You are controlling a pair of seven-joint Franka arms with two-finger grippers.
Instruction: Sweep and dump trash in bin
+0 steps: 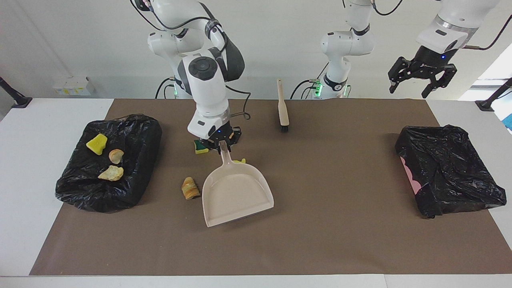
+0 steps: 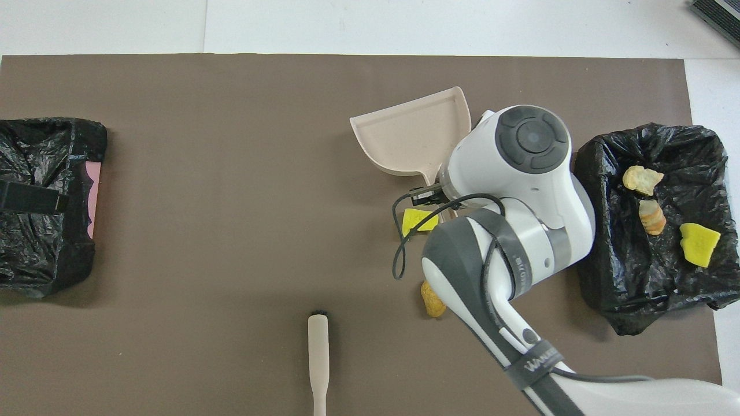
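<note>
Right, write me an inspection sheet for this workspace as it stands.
Surface: brown mat on a white table, flat.
Job's things: three scraps in the black-lined bin at the right arm's end. Four on the mat: ridged orange-brown scrap beside the empty dustpan, green-faced scrap, yellow scrap, second orange-brown scrap. Brush lies nearer the robots.
Clutter: second black-lined bin at the left arm's end.
Grippers: right gripper shut on the dustpan's handle; left gripper open, raised, waiting.
Cables: black cable loops off the right arm.
Surroundings: white box by the wall.
</note>
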